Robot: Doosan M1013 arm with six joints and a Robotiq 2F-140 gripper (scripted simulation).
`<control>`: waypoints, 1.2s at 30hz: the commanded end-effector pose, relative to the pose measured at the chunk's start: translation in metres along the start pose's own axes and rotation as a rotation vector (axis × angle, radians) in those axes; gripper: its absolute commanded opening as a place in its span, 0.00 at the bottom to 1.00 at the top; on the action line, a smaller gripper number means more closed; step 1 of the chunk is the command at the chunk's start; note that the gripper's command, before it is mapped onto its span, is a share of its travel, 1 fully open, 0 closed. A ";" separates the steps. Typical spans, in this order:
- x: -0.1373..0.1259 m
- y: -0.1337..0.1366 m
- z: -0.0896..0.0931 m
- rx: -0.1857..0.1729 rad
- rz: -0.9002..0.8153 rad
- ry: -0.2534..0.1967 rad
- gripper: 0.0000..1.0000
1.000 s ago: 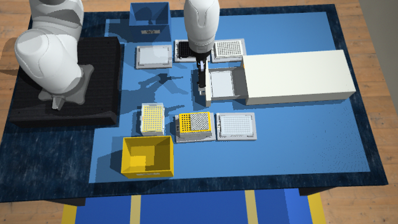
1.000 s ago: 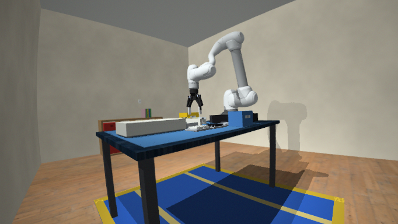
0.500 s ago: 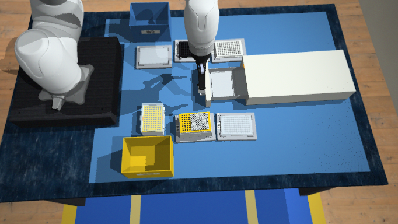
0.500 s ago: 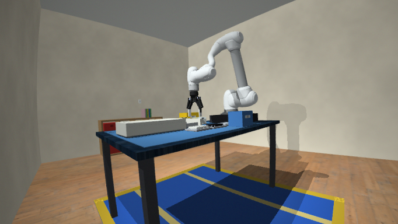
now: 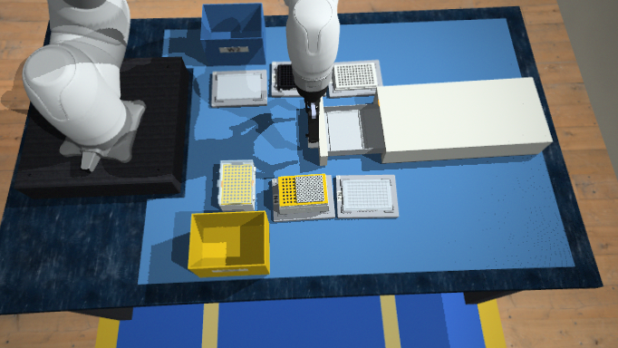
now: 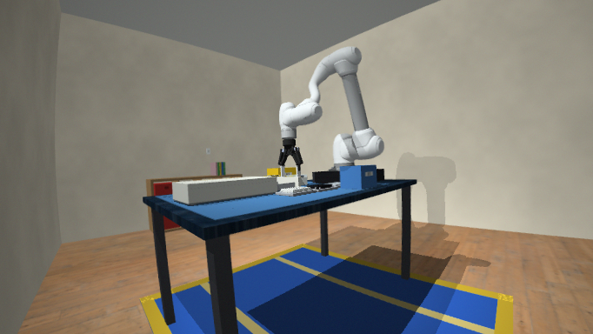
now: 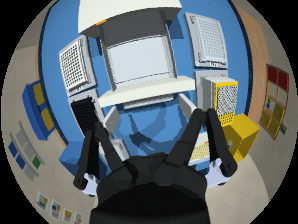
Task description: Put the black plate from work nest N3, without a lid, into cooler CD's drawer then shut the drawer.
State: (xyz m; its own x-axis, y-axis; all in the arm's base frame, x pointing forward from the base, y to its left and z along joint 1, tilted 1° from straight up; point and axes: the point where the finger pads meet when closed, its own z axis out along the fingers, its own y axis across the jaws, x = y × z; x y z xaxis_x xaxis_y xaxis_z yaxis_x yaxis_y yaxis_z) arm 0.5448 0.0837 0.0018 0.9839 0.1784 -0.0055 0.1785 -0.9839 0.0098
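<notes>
The black plate [image 5: 285, 76] sits in its grey nest at the back, partly hidden by my arm; it also shows in the wrist view [image 7: 85, 115]. The white cooler CD [image 5: 462, 119] lies to the right with its drawer [image 5: 344, 131] pulled out toward the arm's base. The drawer's one visible place shows a pale rectangle inside its ribs. A small amber lamp [image 5: 377, 103] glows at the housing's corner. My gripper [image 5: 313, 133] is open and empty, pointing down just above the drawer's front panel [image 7: 143, 96] and its bar handle. It is also in the exterior view [image 6: 290, 170].
A lidded plate [image 5: 238, 87] and a white plate [image 5: 354, 75] flank the black one. In front are a yellow tip rack [image 5: 236, 184], a yellow tip box [image 5: 303, 190] and a clear plate [image 5: 367, 195]. A blue bin [image 5: 233, 32] stands behind, a yellow bin [image 5: 228, 245] in front.
</notes>
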 end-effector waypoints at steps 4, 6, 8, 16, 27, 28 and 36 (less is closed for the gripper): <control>0.000 0.000 0.007 0.000 0.000 0.000 0.87; 0.000 0.000 0.009 0.000 0.000 0.000 0.87; 0.000 0.000 0.012 0.000 0.000 0.000 0.87; 0.000 0.000 0.020 0.000 0.000 0.000 0.87; 0.000 0.000 0.035 0.000 0.000 0.000 0.87; 0.000 0.000 0.036 0.000 0.000 0.000 0.87; 0.000 0.000 0.038 0.000 0.000 0.000 0.87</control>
State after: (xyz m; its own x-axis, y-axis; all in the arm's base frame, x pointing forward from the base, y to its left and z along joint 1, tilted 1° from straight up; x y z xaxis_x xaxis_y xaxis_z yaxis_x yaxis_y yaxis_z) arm 0.5447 0.0833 -0.0363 0.9839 0.1784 -0.0055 0.1785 -0.9839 0.0098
